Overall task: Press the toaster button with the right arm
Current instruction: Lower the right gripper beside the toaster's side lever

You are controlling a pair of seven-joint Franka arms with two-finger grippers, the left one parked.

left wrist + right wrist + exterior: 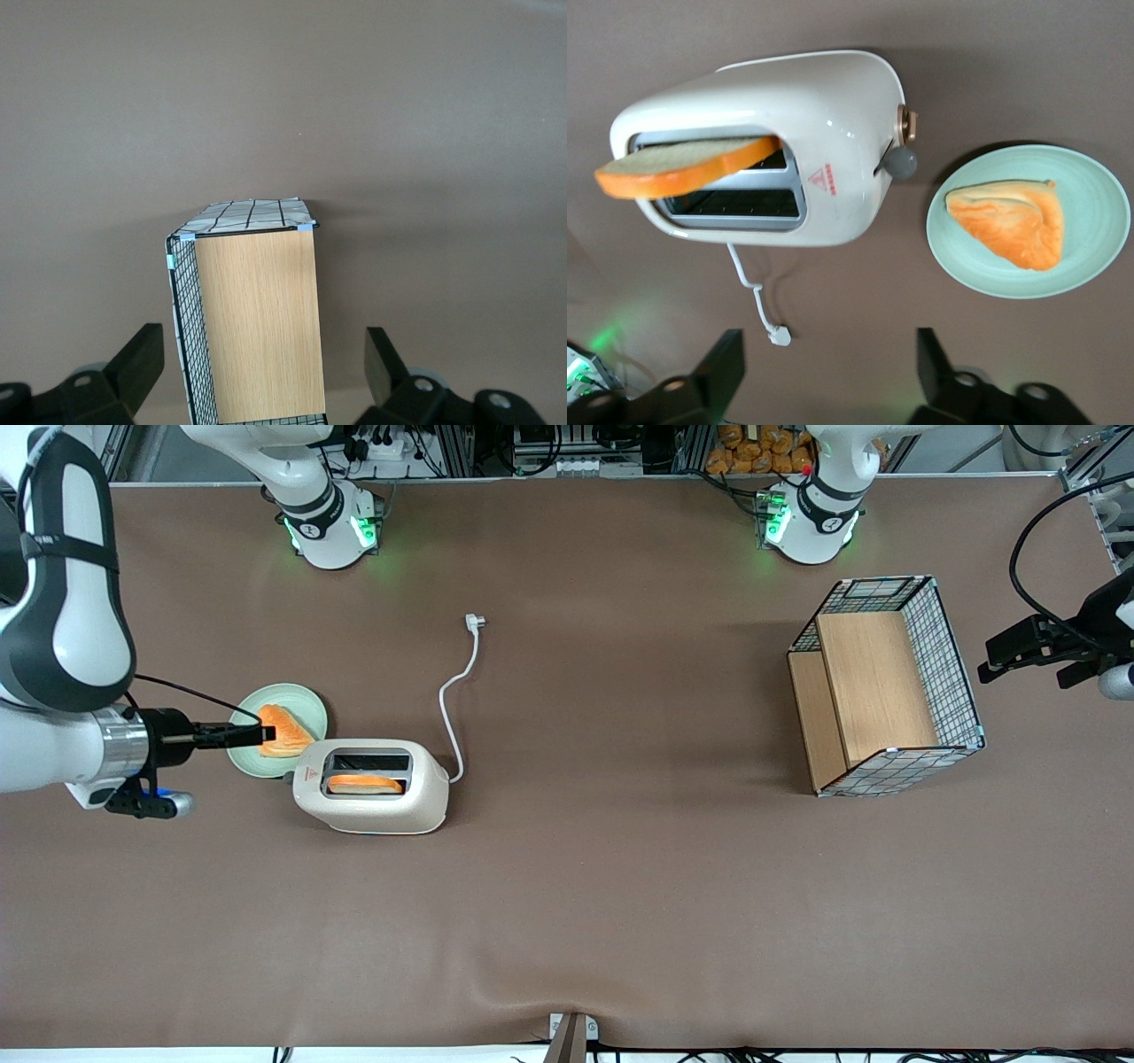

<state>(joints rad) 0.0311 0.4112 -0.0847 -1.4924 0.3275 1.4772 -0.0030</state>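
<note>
The cream-white toaster (372, 806) (833, 106) lies on the brown table with one orange-crusted bread slice (365, 783) (682, 166) sticking out of a slot. The toaster button (900, 162), a small grey knob, juts from the narrow end beside the red triangle mark (822, 176). The right arm's gripper (268, 735) (828, 354) hovers above the green plate (307, 701) next to that narrow end. It is open, its two black fingers (726, 354) wide apart with nothing between them, and it is not touching the button.
A triangular toast piece (285, 737) (1010, 221) rests on the green plate (1090, 195). The toaster's white cord ends in a loose plug (476, 622) (780, 335). A wire basket with a wooden insert (886, 686) stands toward the parked arm's end of the table.
</note>
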